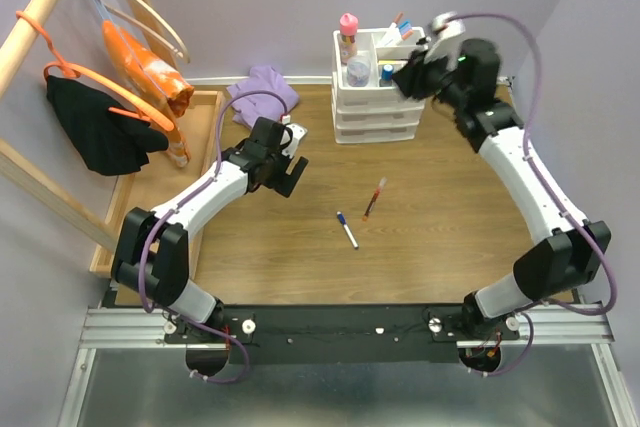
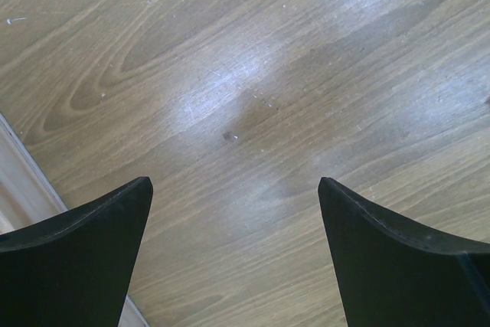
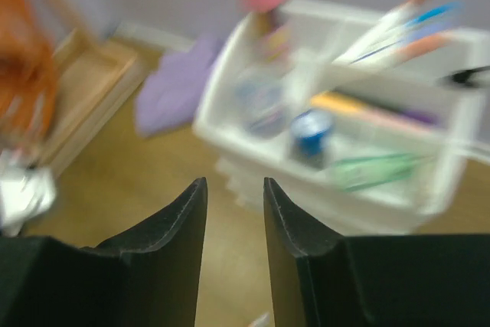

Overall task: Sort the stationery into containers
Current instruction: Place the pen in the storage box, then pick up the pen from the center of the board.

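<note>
By the drawer unit [image 1: 375, 112] the right gripper [image 3: 235, 181] gapes narrowly, left gripper [image 2: 233, 181] wide, both empty.

The top camera sits high behind the arm bases and looks down and forward over the whole table [image 1: 430, 217] to the far wall. The left wrist camera is close above the bare wood and faces almost straight down, so it shares only the table surface and the edge of the wooden tray with the top view. The right wrist camera is near the white drawer unit [image 3: 383, 216] and looks leftwards, perhaps a little downwards, because the picture is blurred. The unit, the purple cloth [image 3: 172, 89] and the wooden tray [image 3: 92, 89] also appear from the top
</note>
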Controlling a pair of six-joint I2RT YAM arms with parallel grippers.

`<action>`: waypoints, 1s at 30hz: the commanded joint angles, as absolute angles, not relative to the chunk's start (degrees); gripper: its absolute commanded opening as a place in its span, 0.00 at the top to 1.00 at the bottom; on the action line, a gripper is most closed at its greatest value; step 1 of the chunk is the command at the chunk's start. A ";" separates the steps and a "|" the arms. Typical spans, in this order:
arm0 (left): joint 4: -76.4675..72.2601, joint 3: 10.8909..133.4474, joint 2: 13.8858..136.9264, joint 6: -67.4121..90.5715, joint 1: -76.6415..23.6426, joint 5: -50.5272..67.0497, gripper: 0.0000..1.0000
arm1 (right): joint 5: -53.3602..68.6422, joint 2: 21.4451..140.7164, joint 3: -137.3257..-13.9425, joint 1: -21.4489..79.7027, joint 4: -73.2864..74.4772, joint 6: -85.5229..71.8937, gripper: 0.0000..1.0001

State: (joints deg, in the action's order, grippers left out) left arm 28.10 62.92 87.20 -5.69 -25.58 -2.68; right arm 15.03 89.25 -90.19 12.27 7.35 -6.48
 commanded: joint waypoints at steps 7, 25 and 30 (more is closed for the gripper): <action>23.47 60.73 84.55 -1.23 -25.40 -12.56 0.01 | 19.34 98.34 -76.90 34.10 35.24 -1.75 0.48; 23.73 56.43 77.26 2.55 -23.56 -15.38 0.01 | 12.49 108.36 -75.76 41.75 36.83 -9.23 0.48; 23.55 56.51 76.82 2.72 -23.38 -15.21 0.01 | 9.49 111.96 -79.09 42.01 37.27 -9.75 0.51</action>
